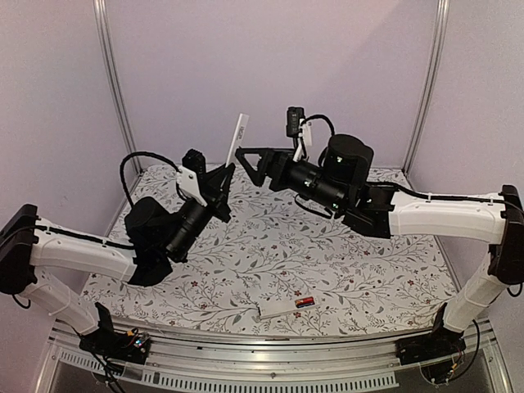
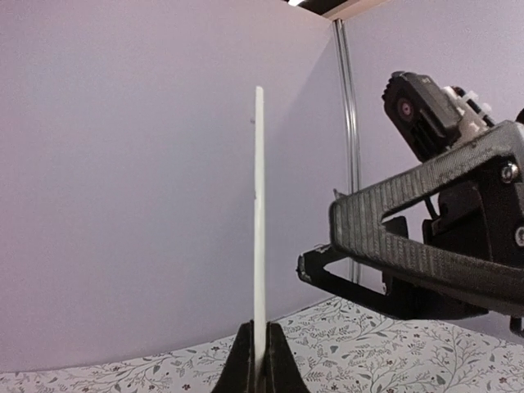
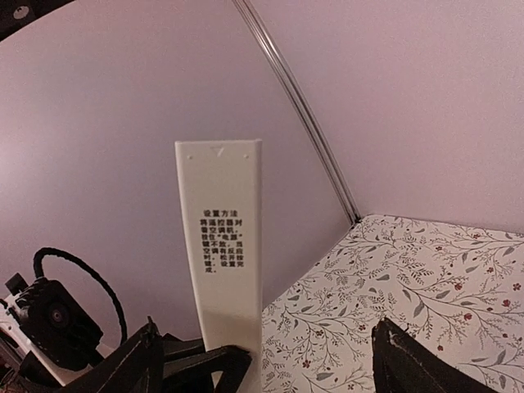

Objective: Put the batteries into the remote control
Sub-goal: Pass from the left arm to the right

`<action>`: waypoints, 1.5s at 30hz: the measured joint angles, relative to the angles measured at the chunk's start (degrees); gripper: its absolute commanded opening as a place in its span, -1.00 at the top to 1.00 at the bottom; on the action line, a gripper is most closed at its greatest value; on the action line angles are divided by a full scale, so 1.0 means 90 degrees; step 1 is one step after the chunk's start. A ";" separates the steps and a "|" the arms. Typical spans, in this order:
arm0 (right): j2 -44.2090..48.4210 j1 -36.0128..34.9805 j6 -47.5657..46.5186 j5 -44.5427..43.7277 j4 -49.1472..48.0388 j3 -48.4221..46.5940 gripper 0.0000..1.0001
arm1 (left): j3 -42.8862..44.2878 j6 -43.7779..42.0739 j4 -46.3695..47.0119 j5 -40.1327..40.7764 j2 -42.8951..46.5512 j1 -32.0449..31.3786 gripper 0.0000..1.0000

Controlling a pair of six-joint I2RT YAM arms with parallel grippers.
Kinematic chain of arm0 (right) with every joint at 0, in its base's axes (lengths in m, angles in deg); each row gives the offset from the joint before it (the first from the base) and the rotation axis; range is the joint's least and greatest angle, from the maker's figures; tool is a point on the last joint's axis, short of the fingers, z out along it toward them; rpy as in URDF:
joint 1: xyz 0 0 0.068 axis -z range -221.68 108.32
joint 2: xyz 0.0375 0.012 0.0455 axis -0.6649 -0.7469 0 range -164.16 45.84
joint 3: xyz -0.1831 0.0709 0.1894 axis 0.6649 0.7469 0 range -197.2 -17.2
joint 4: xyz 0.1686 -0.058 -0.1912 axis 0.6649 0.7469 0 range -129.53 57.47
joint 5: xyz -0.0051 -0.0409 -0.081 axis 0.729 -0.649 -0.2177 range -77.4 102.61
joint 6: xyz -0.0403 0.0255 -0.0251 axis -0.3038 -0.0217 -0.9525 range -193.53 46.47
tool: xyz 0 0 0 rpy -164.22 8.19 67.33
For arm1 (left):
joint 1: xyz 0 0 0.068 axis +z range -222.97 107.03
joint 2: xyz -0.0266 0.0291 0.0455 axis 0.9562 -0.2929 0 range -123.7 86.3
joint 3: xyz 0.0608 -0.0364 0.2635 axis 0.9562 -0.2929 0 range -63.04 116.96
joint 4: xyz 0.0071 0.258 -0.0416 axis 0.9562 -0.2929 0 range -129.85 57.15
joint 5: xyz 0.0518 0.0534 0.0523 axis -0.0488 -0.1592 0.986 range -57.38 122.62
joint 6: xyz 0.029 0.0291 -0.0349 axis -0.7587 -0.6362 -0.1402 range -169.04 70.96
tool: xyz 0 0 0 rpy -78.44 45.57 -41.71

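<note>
Remote (image 1: 277,309) lies flat on the table (image 1: 368,270) at 6 o'clock, close to the near edge, well apart from both grippers. A small black-and-red battery (image 1: 305,302) shows at its right end (whether it sits in the bay or just against the remote, I cannot tell, nor how many there are).

Up at about 12 o'clock from the table's middle, the left gripper (image 1: 227,173) is clamped on the bottom end of a thin white cover (image 1: 237,139) and holds it upright in the air, tilted slightly toward 1 o'clock. In the left wrist view the cover (image 2: 259,213) is seen edge-on, a thin line rising from between the closed fingers (image 2: 278,360). The right wrist view shows its flat face (image 3: 221,237), with a small triangle mark at the top and a block of printed text below.

The right gripper (image 1: 249,168) faces the cover from 3 o'clock with its jaws spread wide, holding nothing; the cover stands just in front of its fingertips without touching either.
</note>
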 measured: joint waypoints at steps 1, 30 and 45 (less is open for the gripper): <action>-0.0036 -0.0022 0.0034 0.0046 -0.0017 -0.0034 -0.69 | 0.0000 -0.0027 0.0039 0.0034 0.0000 0.0000 1.00; -0.0627 0.0022 -0.0024 0.0580 -0.0296 -0.0597 0.56 | 0.0015 -0.0474 0.0010 0.0172 -0.0143 -0.0189 0.01; 0.0469 0.0889 -0.2756 0.1790 0.3315 -0.0583 0.61 | -0.0330 0.0835 -0.2603 -0.0542 0.2271 -0.0187 -0.49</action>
